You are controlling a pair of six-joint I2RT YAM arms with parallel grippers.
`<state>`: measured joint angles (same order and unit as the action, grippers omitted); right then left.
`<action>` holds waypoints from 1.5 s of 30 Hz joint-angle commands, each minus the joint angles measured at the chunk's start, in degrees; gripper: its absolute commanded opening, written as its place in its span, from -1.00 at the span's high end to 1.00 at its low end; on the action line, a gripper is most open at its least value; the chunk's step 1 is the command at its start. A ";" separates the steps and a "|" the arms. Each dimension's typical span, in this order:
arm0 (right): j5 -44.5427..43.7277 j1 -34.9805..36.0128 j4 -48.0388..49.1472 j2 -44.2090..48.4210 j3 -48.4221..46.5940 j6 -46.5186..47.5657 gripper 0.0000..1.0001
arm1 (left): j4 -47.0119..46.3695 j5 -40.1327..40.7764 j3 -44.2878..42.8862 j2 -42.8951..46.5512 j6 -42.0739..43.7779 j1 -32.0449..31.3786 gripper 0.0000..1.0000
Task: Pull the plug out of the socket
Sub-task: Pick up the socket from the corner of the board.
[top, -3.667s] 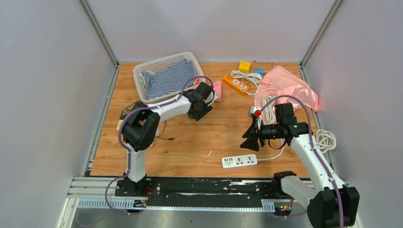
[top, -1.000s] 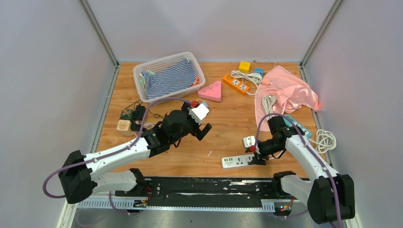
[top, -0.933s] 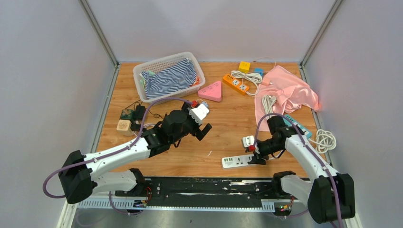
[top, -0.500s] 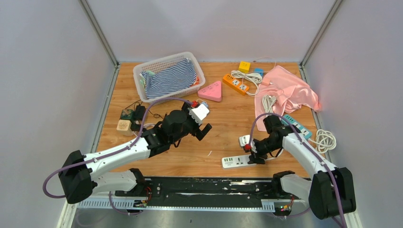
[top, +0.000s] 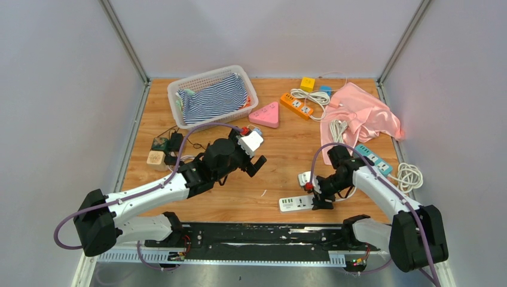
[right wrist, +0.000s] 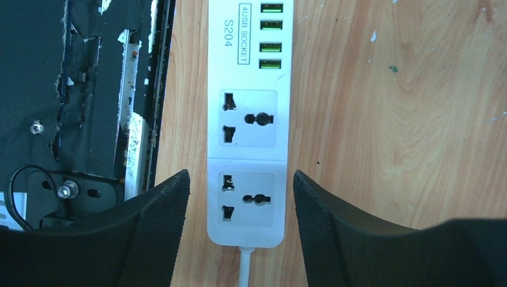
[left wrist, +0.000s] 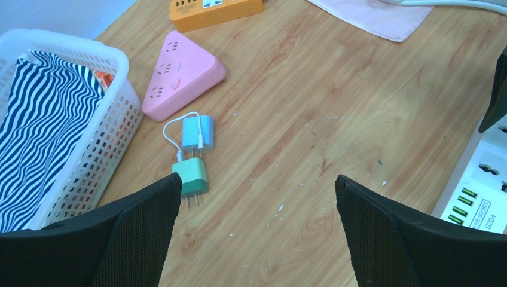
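Note:
A white socket strip lies near the table's front edge; in the right wrist view both of its sockets are empty. My right gripper is open and straddles the strip's cable end, with a gap on each side. From above, the right gripper hangs over the strip's right end. A green plug and a blue plug lie loose on the wood, prongs bare. My left gripper is wide open above bare wood beside them and holds nothing. The left gripper hides the green plug from above.
A pink triangular socket block and an orange strip lie behind. A white basket with striped cloth stands back left, and a pink cloth back right. A teal strip and a cable coil lie at right.
My right arm has come down over the white strip's cable end. The left arm has risen and shifted.

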<state>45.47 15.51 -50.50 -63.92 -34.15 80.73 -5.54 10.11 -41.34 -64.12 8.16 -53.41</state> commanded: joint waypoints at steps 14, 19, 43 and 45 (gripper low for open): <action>-4.95 2.61 1.76 -1.02 0.58 -1.92 -0.38 | -1.40 -0.09 -0.05 -0.63 0.28 -0.56 -1.00; -5.29 3.01 2.03 -1.69 0.67 -2.26 -0.37 | -1.38 0.17 -0.39 -1.03 0.19 -0.56 -1.00; -9.86 6.13 4.57 -5.54 1.27 -4.47 -0.37 | -1.40 0.17 -0.23 -0.81 0.20 -0.56 -1.00; -10.04 6.32 4.70 -5.72 1.28 -4.53 -0.35 | -1.40 0.17 -0.23 -0.79 0.19 -0.56 -1.00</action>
<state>36.73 20.64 -45.71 -69.06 -33.85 77.03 -5.54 10.13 -41.34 -64.86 8.16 -53.41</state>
